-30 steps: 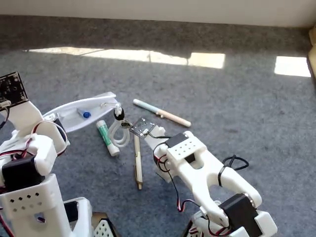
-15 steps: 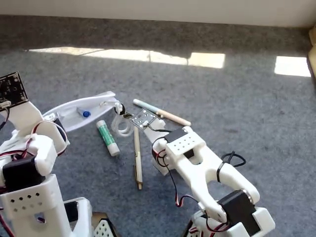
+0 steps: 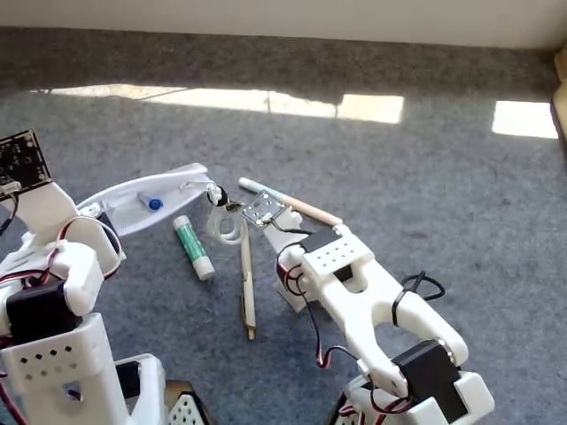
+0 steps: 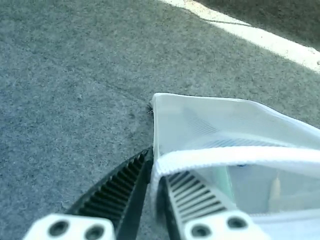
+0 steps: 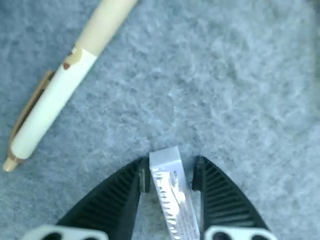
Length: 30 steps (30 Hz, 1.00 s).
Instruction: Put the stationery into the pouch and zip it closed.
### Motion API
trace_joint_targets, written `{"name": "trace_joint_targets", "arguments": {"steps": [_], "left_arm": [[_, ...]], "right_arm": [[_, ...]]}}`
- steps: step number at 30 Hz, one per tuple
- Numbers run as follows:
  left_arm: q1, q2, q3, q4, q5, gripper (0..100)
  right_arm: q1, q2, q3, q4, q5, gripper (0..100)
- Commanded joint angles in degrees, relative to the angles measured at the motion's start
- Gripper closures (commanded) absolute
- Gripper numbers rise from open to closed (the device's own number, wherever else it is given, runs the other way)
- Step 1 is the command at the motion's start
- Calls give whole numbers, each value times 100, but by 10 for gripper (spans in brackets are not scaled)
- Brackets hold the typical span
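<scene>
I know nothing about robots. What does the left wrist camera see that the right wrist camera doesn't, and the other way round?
Left wrist view: the left gripper pinching the edge of a white mesh pouch, with faint shapes inside it. Right wrist view: the right gripper open around a small white block, and a cream and white pen lying beyond it. Both: grey carpet underneath, and that arm's own gripper close to the camera.
</scene>
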<state>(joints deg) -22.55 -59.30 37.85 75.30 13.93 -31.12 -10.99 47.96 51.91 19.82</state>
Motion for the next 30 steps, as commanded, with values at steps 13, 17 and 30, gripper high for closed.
{"name": "trace_joint_targets", "arguments": {"steps": [13, 17, 30], "left_arm": [[-48, 40, -22, -123, 44, 993], [-48, 40, -22, -123, 44, 993], [-48, 40, -48, -132, 44, 993]], "right_arm": [[57, -119, -330, 435, -35, 929], [84, -127, -374, 664, -44, 929], [57, -2431, 101, 1156, -97, 929]]}}
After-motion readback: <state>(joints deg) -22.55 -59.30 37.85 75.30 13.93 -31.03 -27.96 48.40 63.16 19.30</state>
